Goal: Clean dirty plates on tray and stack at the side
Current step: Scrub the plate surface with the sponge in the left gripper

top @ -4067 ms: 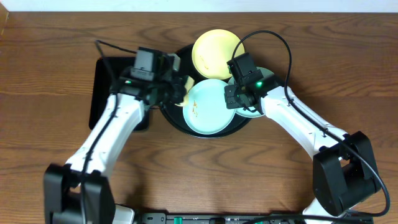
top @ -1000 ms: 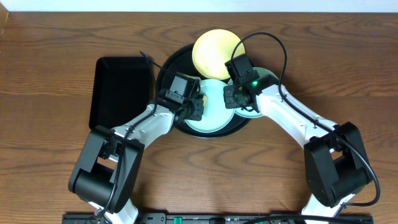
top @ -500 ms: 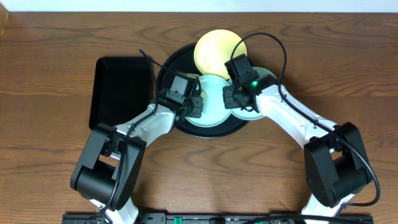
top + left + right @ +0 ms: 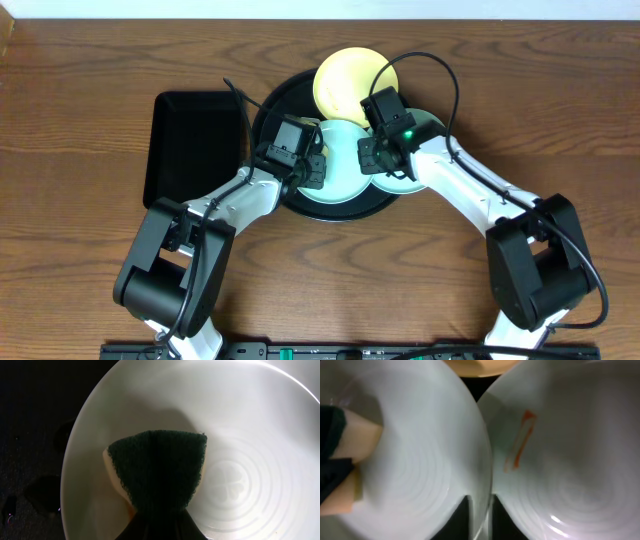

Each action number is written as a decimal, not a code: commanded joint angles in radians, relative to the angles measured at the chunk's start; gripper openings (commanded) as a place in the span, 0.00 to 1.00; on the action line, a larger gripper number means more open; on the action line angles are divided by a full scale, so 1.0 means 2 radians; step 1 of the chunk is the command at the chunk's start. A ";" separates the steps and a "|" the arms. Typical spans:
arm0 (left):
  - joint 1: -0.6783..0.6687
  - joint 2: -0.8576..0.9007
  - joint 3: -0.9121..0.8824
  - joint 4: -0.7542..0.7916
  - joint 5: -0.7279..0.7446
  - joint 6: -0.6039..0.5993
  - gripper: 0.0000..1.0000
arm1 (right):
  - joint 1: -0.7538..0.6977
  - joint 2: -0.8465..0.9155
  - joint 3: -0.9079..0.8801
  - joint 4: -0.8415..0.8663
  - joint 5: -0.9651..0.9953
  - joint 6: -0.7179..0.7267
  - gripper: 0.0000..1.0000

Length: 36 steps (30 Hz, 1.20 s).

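The round black tray (image 4: 268, 112) holds three plates. A pale yellow plate (image 4: 348, 82) lies at the back. The middle blue-green plate (image 4: 345, 180) is in front of it, and another blue-green plate (image 4: 428, 128) lies on the right under my right arm. My left gripper (image 4: 305, 165) is shut on a green-and-yellow sponge (image 4: 156, 472), pressed onto the middle plate's (image 4: 240, 425) left part. My right gripper (image 4: 481, 515) stands narrowly open astride that plate's (image 4: 420, 460) right rim. The right plate (image 4: 580, 460) carries an orange smear (image 4: 521, 440).
A smaller rectangular black tray (image 4: 195, 150) lies left of the round one on the wooden table (image 4: 90, 120). The right arm's cable (image 4: 440, 70) loops above the plates. Both arms reach in from the front edge.
Since the earliest frame my left gripper has lowered the sponge from above the middle plate's left edge onto the plate, whose orange specks no longer show. In the last second hardly anything has shifted.
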 commanded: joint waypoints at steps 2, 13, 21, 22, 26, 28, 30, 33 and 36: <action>0.000 0.017 -0.007 -0.002 -0.018 0.003 0.08 | -0.002 0.014 0.006 0.008 0.015 -0.003 0.32; 0.000 0.017 -0.007 -0.002 -0.018 0.003 0.08 | -0.002 0.046 0.006 0.025 0.002 -0.003 0.01; 0.000 0.017 -0.007 0.003 -0.018 0.003 0.08 | -0.002 0.044 0.006 0.023 0.002 -0.009 0.01; 0.000 0.017 -0.007 0.006 -0.018 0.003 0.08 | -0.002 0.044 0.006 0.023 0.002 -0.009 0.01; 0.000 0.017 -0.007 0.029 -0.019 0.003 0.08 | -0.002 0.044 0.006 0.023 0.002 -0.009 0.01; 0.000 0.017 -0.007 0.039 -0.019 0.003 0.08 | -0.002 0.044 0.006 0.023 0.002 -0.013 0.01; 0.000 0.017 -0.007 0.046 -0.019 0.003 0.08 | -0.002 0.044 0.006 0.023 0.002 -0.013 0.01; 0.000 0.017 -0.007 0.049 -0.033 0.003 0.08 | -0.002 0.044 0.006 0.023 0.002 -0.013 0.01; 0.000 0.017 -0.007 0.049 -0.045 0.003 0.08 | -0.002 0.044 0.006 0.023 0.002 -0.016 0.01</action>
